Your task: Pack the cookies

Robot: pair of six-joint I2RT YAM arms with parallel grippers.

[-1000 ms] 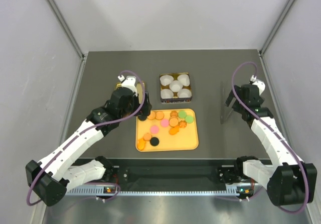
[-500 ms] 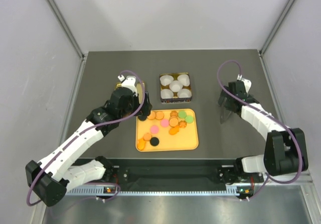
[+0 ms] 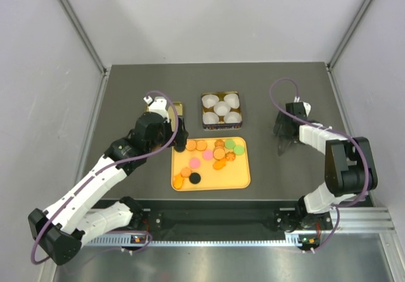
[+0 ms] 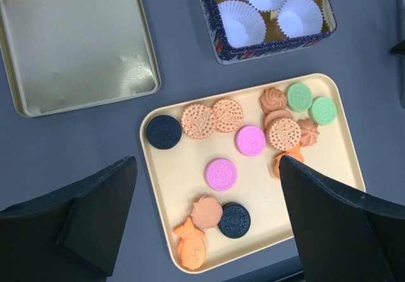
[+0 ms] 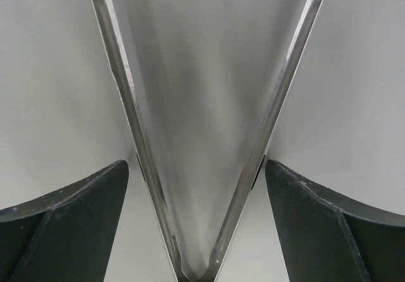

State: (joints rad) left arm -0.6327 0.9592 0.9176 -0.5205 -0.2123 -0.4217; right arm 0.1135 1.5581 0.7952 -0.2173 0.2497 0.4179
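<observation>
The cookies (image 4: 221,173) lie loose on the yellow tray (image 4: 183,181), 2 black among orange, pink and green. The left hand (image 3: 179,141) hovers over the tray's far-left corner, pointing down, fingers wide apart and empty. Well right of the tray, the right hand (image 5: 196,168) is low over the table around the metal tongs, fingers spread, holding nothing.

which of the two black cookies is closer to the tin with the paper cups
The black round cookie at the yellow tray's corner, beside an orange biscuit; the other black cookie lies by the opposite edge.
</observation>
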